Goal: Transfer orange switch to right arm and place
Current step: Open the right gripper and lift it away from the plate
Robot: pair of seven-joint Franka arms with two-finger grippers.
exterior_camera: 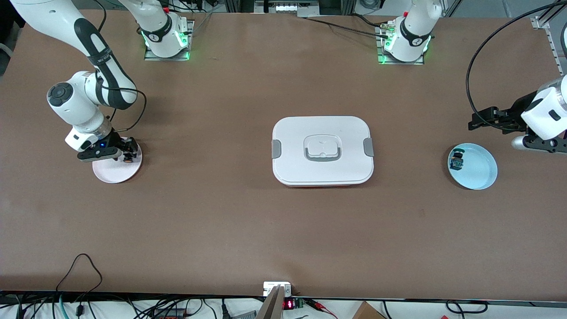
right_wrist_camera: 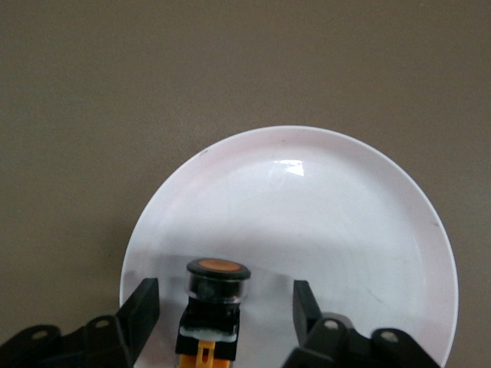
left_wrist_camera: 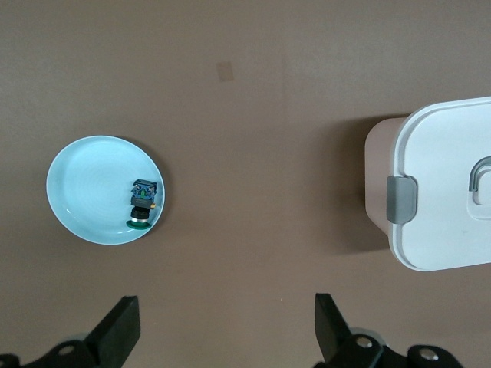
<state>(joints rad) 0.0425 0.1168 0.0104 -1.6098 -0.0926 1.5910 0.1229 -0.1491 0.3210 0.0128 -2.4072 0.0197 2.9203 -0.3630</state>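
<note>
The orange switch lies on its side on a pale pink plate, its round black cap with the orange face pointing toward the plate's middle. My right gripper is low over that plate, open, one finger on each side of the switch with a gap at both. In the front view this plate sits at the right arm's end of the table, with the right gripper and the switch over its rim. My left gripper hangs open and empty high above bare table near the light blue plate; the left gripper is moving slowly there.
A tiny black-and-teal component lies in the light blue plate at the left arm's end. A white lidded box with grey clips stands mid-table. Cables hang at the table edge nearest the front camera.
</note>
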